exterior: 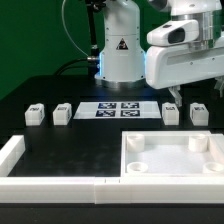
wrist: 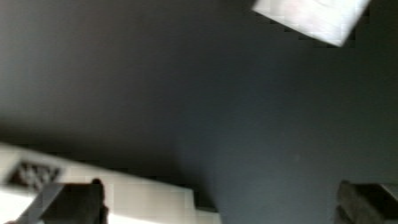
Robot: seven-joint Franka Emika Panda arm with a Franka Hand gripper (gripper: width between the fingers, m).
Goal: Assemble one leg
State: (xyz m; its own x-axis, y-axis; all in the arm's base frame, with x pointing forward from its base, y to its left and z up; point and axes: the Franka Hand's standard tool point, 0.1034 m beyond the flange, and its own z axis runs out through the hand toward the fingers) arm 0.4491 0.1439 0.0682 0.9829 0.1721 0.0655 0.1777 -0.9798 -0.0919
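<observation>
**Gripper open above the right-hand pair of legs, all four legs on the table**

Nearest the camera, the long white plastic border rails run along the near edge of the black table, turning up into a short arm at the exterior view's left. Just beside them, at near right, lies the large white square tray-like panel, its round sockets facing up.

Farther back, four small white stubby plastic blocks with black-and-white tags stand in one row. The leftmost leg and second leg are close together on the exterior view's left. The third leg and rightmost leg are close together on the right. None touches the panel. Between the two pairs the thin flat white marker board lies on the table, and the arm's white base rises behind it.

The white two-finger gripper hangs over the right-hand pair, above them and not touching either. In the wrist view its dark fingertips stand wide apart with bare table and part of a white piece between them, so it holds nothing. That view is blurred. A white tagged piece shows beside one fingertip and a white patch lies well away from it. I cannot tell which parts these are.
</observation>
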